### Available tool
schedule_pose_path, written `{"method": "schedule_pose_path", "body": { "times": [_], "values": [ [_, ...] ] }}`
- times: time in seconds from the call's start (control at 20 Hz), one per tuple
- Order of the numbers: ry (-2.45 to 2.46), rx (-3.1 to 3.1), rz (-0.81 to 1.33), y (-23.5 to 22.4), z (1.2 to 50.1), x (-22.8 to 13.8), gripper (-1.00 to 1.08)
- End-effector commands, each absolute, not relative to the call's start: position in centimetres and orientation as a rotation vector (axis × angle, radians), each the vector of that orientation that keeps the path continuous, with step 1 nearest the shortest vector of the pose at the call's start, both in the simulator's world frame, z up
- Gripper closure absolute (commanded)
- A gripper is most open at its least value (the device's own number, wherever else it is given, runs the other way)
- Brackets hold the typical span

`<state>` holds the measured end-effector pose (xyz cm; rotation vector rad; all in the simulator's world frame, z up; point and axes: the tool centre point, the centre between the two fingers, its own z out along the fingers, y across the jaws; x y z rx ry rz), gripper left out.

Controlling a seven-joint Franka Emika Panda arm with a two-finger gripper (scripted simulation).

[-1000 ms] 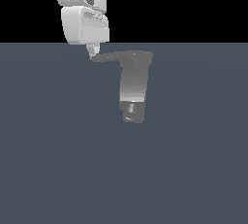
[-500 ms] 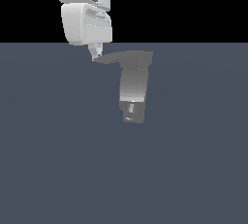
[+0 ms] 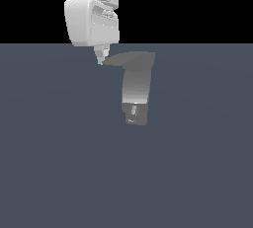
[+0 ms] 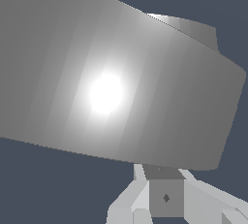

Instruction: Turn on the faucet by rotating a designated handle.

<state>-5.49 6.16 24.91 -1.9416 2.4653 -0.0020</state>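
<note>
I see the hand (image 3: 101, 59) at the pointed tip of the handle (image 3: 123, 59), which juts toward the exterior view's left from the faucet (image 3: 136, 91) top; finger spacing unreadable; the blade looks stiff and slick, so I'd push near its tip.

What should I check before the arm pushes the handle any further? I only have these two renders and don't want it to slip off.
1. Gripper at the handle tip: ok; in the exterior view the fingertips sit at the blade's pointed end.
2. Firm contact with the handle: cannot tell; neither view shows the touching surfaces.
3. Jaw state: cannot tell; the fingertips look close together, but the gap is not resolved.
4. Gripper clear of the faucet body: ok; it sits off toward the exterior view's left of the body.
5. Wrist view usable: ok; a large grey surface fills much of it, but its edges and the gripper show clearly.
</note>
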Motion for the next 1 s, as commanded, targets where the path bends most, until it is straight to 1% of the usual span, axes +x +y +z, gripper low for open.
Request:
{"method": "schedule_pose_path", "body": {
  "times": [0.0,0.3,0.4,0.95],
  "values": [
    [2.472,-1.938,-0.001,5.5,24.9,-6.4,1.08],
    [2.471,-1.939,0.000,4.6,24.9,-8.1,1.08],
    [2.465,-1.945,-0.001,5.1,24.9,-7.8,1.08],
    [2.467,-1.943,0.000,-0.3,24.9,-9.4,1.08]
  ]
}}
